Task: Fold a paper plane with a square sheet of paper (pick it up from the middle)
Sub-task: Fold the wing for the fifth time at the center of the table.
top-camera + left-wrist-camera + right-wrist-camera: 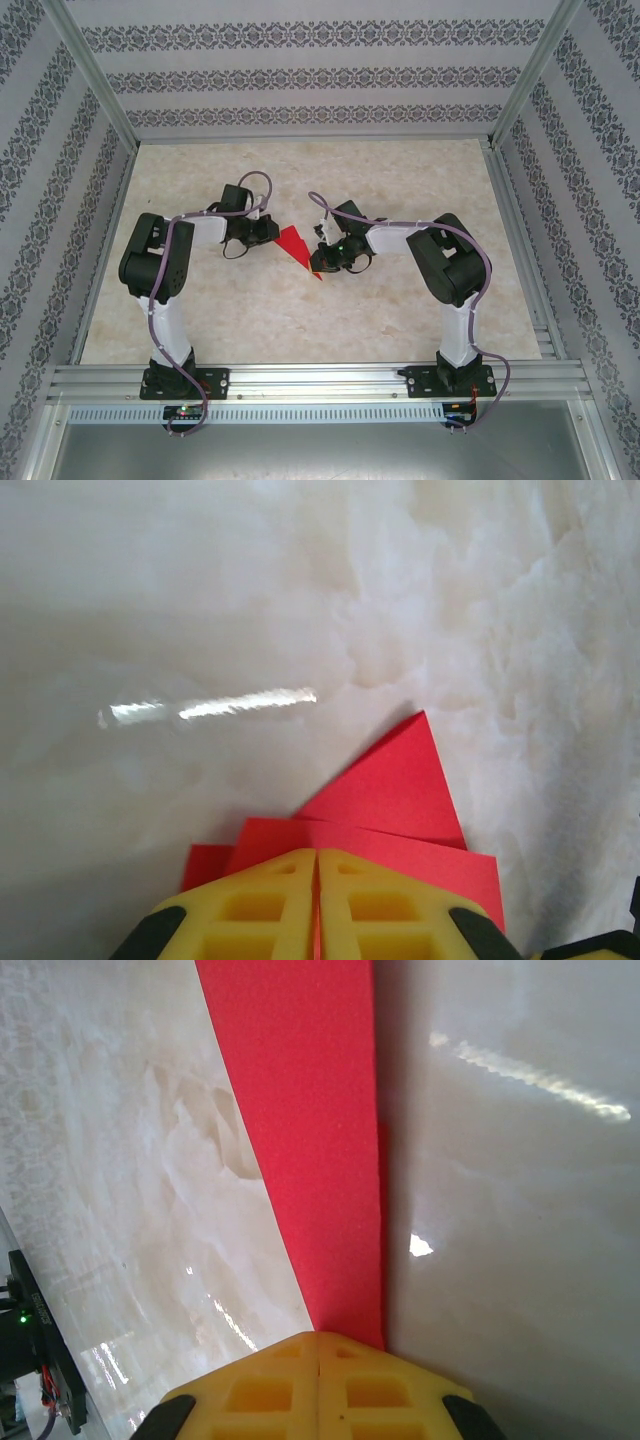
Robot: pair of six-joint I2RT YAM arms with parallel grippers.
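As you look across from the left, your left gripper (317, 852) has its yellow fingers (250, 905) pressed together on the wide end of the paper plane (294, 244), with red layers fanning out past the tips. The plane sits over the middle of the table (400, 180), between both arms. Your right gripper (318, 1336) is likewise clamped on its narrow end. Each grip hides the pinched edge, and you cannot tell whether the paper touches the marble.

Arms (172, 335): white links, bulky black joints.
Cables (152, 325): lilac, running along each arm.
Gripper fingers (255, 912): yellow, square recesses, black corners.
Bases (185, 381): black plates.
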